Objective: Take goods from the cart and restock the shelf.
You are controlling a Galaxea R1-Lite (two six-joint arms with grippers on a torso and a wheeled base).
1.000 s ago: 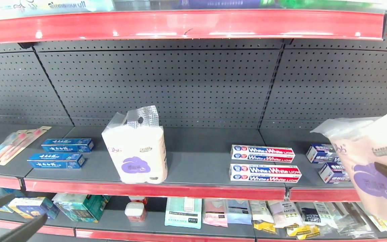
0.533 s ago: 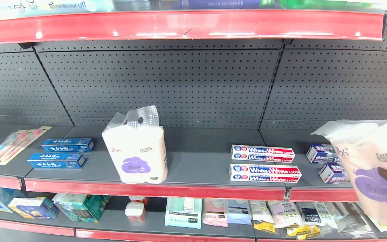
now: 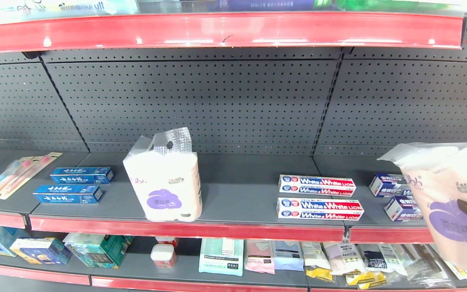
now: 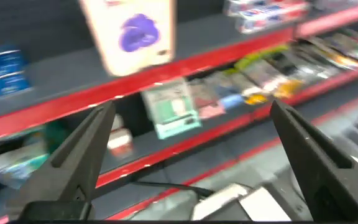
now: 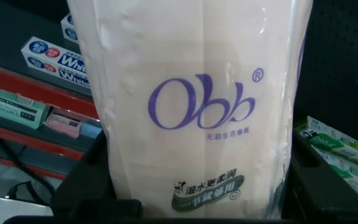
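My right claw (image 5: 197, 190) is clenched on the pack (image 5: 197, 93), one finger down each side, and the soft wrap bulges a little between them. I judge that a grip across the body, rather than by the flimsy handle, is what stops it swinging. In the head view the pack hangs at the far right. It is tilted, with its loose plastic handle toward the shelf, and it sits in front of the red lip and off the board, so it is not yet stocked. My left claw (image 4: 191, 109) is spread wide with nothing in it. It sits low, facing the lower shelves, where I judge it cannot foul the carrying arm.

Beyond, the shelf (image 3: 237, 190) carries a second pack (image 3: 164, 186), upright near the front lip with its label outward, as a shopper would want it. To its right is a bare stretch, then two toothpaste boxes (image 3: 318, 198) lying flat, one behind the other. Right of those are two small boxes (image 3: 393, 194), partly hidden by my pack. Left of the second pack lie two blue boxes (image 3: 73, 184) and some toothbrushes (image 3: 12, 176).

The bare stretch beside the second pack looks like the natural slot, like with like. To reach it I would have to carry my pack left over the toothpaste and set it upright. Farthest back, the pegboard (image 3: 193, 101) closes the bay.
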